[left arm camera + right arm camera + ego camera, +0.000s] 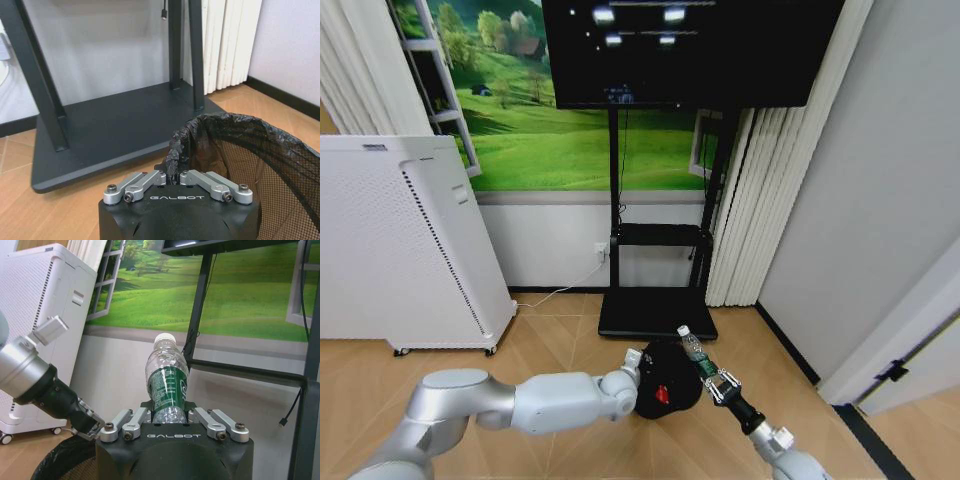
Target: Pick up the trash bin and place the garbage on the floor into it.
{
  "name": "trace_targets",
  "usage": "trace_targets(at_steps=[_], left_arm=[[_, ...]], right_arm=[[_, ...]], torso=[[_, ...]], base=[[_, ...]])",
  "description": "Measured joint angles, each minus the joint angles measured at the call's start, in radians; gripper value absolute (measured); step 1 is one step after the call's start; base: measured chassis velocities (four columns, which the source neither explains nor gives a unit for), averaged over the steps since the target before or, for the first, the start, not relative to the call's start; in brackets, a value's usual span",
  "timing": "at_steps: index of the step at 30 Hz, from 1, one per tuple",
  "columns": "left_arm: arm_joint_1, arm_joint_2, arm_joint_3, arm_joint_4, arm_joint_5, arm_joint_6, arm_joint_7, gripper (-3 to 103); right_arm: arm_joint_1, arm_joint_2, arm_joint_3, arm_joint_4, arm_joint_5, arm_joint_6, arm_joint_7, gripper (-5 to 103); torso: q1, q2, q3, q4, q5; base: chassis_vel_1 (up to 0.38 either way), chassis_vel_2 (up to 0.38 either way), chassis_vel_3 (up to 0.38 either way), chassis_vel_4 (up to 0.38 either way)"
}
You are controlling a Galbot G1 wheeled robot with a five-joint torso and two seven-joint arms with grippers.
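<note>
Right gripper (172,421) is clamped on the clear plastic bottle (167,377) with the green label, jaws closed narrow around its lower body, cap end pointing away from the palm so the bottle's long axis runs straight out from the jaws. In the head view the same bottle (695,353) sticks out of the right gripper (717,382) and leans over the right edge of the trash bin (665,380), cap toward the TV stand base (655,312). Left gripper (176,176) is pinched shut on the bin's rim, jaws closed on the crinkled black liner (176,150) where it folds over the mesh wall; the trash bin (280,175) opens out just beyond and to one side of those jaws. A red item (662,394) shows in the bin's mouth, probably one of the wrappers already inside. From the right wrist view the left gripper (89,424) sits just beside and below the bottle, with the dark bin rim (60,460) under it. Key relation: the bin mouth lies below and slightly ahead of the right jaws, bottle body already above the opening or touching its edge, can't tell which. Judgement: release likely needs the bottle fully over the mouth, else it may catch the rim and roll onto the floor (570,330).
</note>
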Motion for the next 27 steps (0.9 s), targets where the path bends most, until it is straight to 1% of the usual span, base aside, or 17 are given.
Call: trace_targets(at_steps=[5,7,9,10,12,13,14,15,17,18,19,20,21,22,25,26,27], left_arm=[[0.004,-0.030,0.005,0.000,-0.006,-0.005,-0.005,7],[0.007,-0.045,0.006,0.015,-0.006,-0.008,0.000,7],[0.008,-0.050,0.005,0.020,-0.006,-0.008,0.002,7],[0.009,-0.056,0.005,0.024,-0.006,-0.008,0.004,7],[0.008,-0.058,0.005,0.025,-0.007,-0.008,0.005,7],[0.005,-0.061,0.005,0.028,-0.007,-0.008,0.006,7],[0.003,-0.062,0.005,0.031,-0.007,-0.009,0.008,7],[0.003,-0.062,0.005,0.031,-0.007,-0.009,0.008,7],[0.002,-0.066,0.004,0.034,-0.010,-0.009,0.008,7],[0.002,-0.066,0.004,0.034,-0.010,-0.009,0.008,7],[0.002,-0.070,0.003,0.037,-0.010,-0.010,0.008,7],[0.003,-0.073,0.003,0.040,-0.010,-0.010,0.008,7],[0.003,-0.078,0.002,0.043,-0.010,-0.012,0.006,7],[0.003,-0.078,0.002,0.043,-0.010,-0.012,0.006,7],[0.004,-0.092,0.000,0.049,-0.014,-0.013,0.004,7],[0.004,-0.092,0.000,0.049,-0.014,-0.013,0.004,7],[0.004,-0.094,0.000,0.050,-0.015,-0.013,0.003,7]], right_arm=[[0.023,0.012,-0.018,-0.045,0.001,-0.001,0.013,27],[0.032,0.017,-0.024,-0.047,-0.005,-0.008,0.035,27],[0.038,0.018,-0.029,-0.046,-0.011,-0.013,0.052,27],[0.046,0.016,-0.037,-0.042,-0.013,-0.021,0.074,27],[0.048,0.013,-0.038,-0.039,-0.013,-0.026,0.082,27],[0.048,0.008,-0.038,-0.038,-0.013,-0.030,0.086,30],[0.043,0.004,-0.038,-0.038,-0.009,-0.030,0.087,36],[0.043,0.004,-0.038,-0.038,-0.009,-0.030,0.087,36],[0.033,0.003,-0.036,-0.038,0.000,-0.031,0.090,46],[0.033,0.003,-0.036,-0.038,0.000,-0.031,0.090,46],[0.027,0.005,-0.035,-0.036,0.002,-0.032,0.093,51],[0.024,0.007,-0.034,-0.032,0.002,-0.033,0.097,51],[0.021,0.010,-0.033,-0.028,0.002,-0.034,0.101,57],[0.021,0.010,-0.033,-0.028,0.002,-0.034,0.101,57],[0.008,0.017,-0.026,-0.011,0.002,-0.038,0.109,74],[0.008,0.017,-0.026,-0.011,0.002,-0.038,0.109,74],[0.004,0.017,-0.022,-0.008,0.000,-0.038,0.109,80]], torso=[[0.000,0.000,0.000,-0.0001,0.0001],[0.000,0.000,0.000,-0.0004,0.0001],[0.000,0.000,0.000,-0.0001,0.0001],[0.000,0.000,0.000,-0.0001,0.0001],[0.000,0.000,0.000,0.0001,0.0001],[0.000,0.000,0.000,0.0001,-0.0001],[0.000,0.000,0.000,0.0001,-0.0001],[0.000,0.000,0.000,0.0001,-0.0001],[0.000,0.000,0.000,-0.0002,-0.0001],[0.000,0.000,0.000,-0.0002,-0.0001],[0.000,0.000,0.000,-0.0002,0.0000],[0.000,0.000,0.000,-0.0002,0.0000],[0.000,0.000,0.000,-0.0002,0.0000],[0.000,0.000,0.000,-0.0002,0.0000],[0.000,0.000,0.000,-0.0001,0.0000],[0.000,0.000,0.000,-0.0001,0.0000],[0.000,0.000,0.000,-0.0002,0.0000]], base=[[0.000,0.000,0.000,0.000],[0.000,0.000,0.000,0.000],[0.000,0.000,0.000,0.000],[0.000,0.000,0.000,0.000],[0.000,0.000,0.000,0.000],[0.000,0.000,0.000,0.000],[0.000,0.000,0.000,0.000],[0.000,0.000,0.000,0.000],[0.000,0.000,0.000,0.000],[0.000,0.000,0.000,0.000],[0.000,0.000,0.000,0.000],[0.000,0.000,0.000,0.000],[0.000,0.000,0.000,0.000],[0.000,0.000,0.000,0.000],[0.000,0.000,0.000,0.000],[0.000,0.000,0.000,0.000],[0.000,0.000,0.000,0.000]])
